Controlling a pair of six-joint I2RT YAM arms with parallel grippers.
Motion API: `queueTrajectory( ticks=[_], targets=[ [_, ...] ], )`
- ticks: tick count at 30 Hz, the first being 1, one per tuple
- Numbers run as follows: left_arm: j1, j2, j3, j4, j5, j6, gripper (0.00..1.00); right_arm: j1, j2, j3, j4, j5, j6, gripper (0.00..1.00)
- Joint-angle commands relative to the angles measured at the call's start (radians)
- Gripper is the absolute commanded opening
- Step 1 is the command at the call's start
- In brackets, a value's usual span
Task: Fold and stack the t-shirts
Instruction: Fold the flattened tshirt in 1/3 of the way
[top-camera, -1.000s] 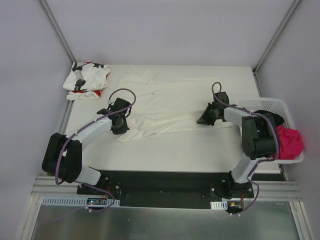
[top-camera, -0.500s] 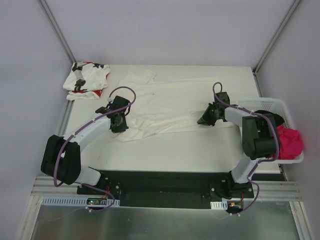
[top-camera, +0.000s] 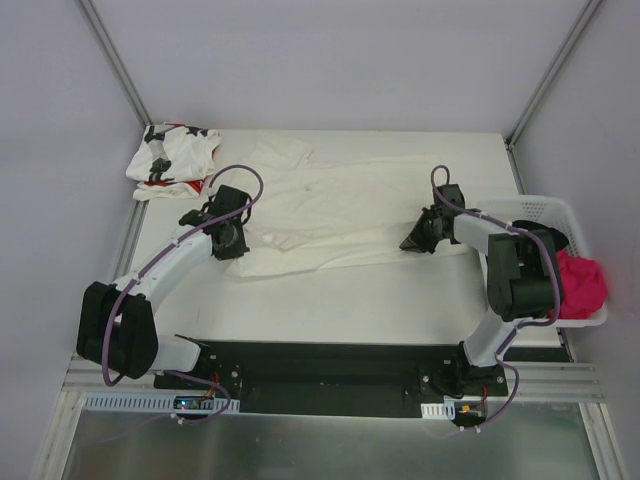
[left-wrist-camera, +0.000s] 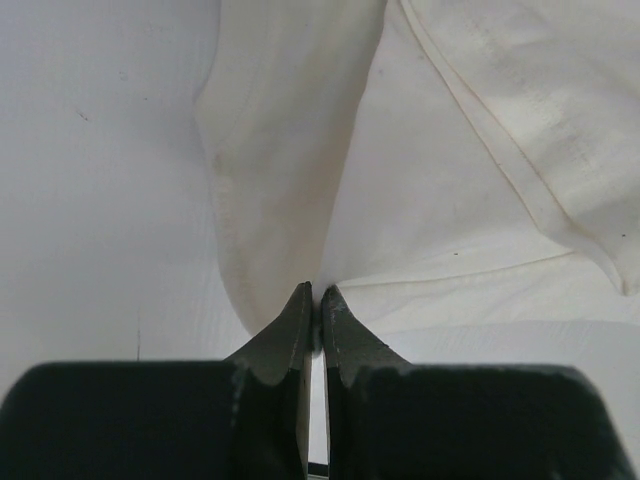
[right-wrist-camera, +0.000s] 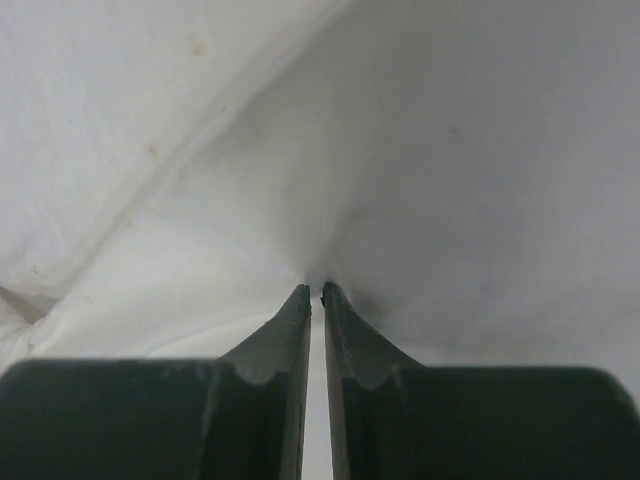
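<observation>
Spread beside the basket, the soft, limp cream shirt is pinched at its near-left corner and partway along its near edge, judged the best hold, by the left gripper and right gripper, jaws closed on cloth; the star shirt is bunched far from the basket.

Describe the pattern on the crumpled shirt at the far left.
White t-shirt with black stars and red marks; top external view shows it best.

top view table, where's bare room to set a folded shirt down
Widest bare patch: the near strip of table, bordered by the near hem of the cream shirt and the table's front edge. Crowded: the middle under that shirt, the far-left corner with the star-print shirt, the right side by the basket.
</observation>
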Motion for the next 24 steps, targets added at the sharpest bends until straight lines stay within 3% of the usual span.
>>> queueTrajectory(
  ticks=[1, 18, 20, 24],
  targets=[
    [0.016, -0.039, 0.009, -0.041, -0.042, 0.036, 0.0, -0.019, -0.057, -0.021, -0.071, 0.051, -0.032, 0.13],
    [0.008, -0.061, -0.062, -0.012, -0.027, 0.042, 0.0, -0.039, -0.081, -0.038, -0.093, 0.053, -0.055, 0.13],
    [-0.001, -0.062, -0.07, 0.0, -0.03, 0.04, 0.22, -0.039, -0.089, -0.043, -0.09, 0.05, -0.054, 0.14],
    [-0.029, -0.069, -0.083, 0.02, -0.039, 0.046, 0.51, -0.037, -0.124, -0.058, -0.091, 0.046, -0.059, 0.13]
  ],
)
